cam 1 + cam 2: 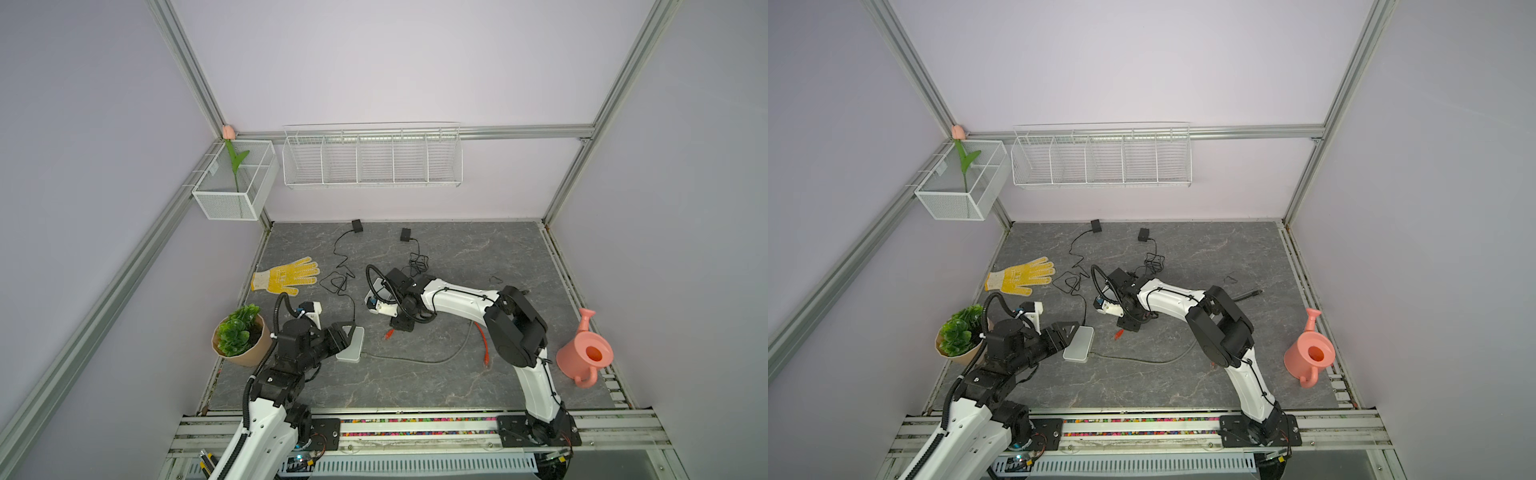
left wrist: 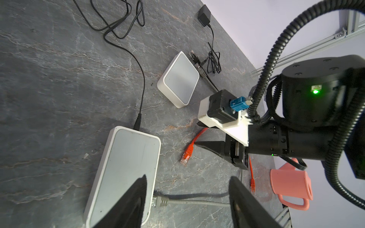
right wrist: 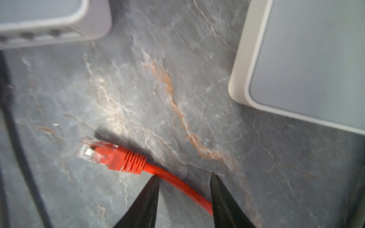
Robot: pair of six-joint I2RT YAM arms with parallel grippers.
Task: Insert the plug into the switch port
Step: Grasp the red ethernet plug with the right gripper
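The orange plug lies flat on the dark slate table, its clear tip free. My right gripper is open and low over the table, its two fingers either side of the orange cable just behind the plug's boot, with a gap on each side. The white switch lies left of the plug, with a grey cable and a black lead plugged in. Dark ports show blurred along its side. My left gripper is open, one finger over the switch's top, the other over bare table.
A small white box sits under the right wrist. The orange cable's other end lies by the right arm. Around stand a potted plant, yellow glove, pink watering can and black adapters with tangled leads.
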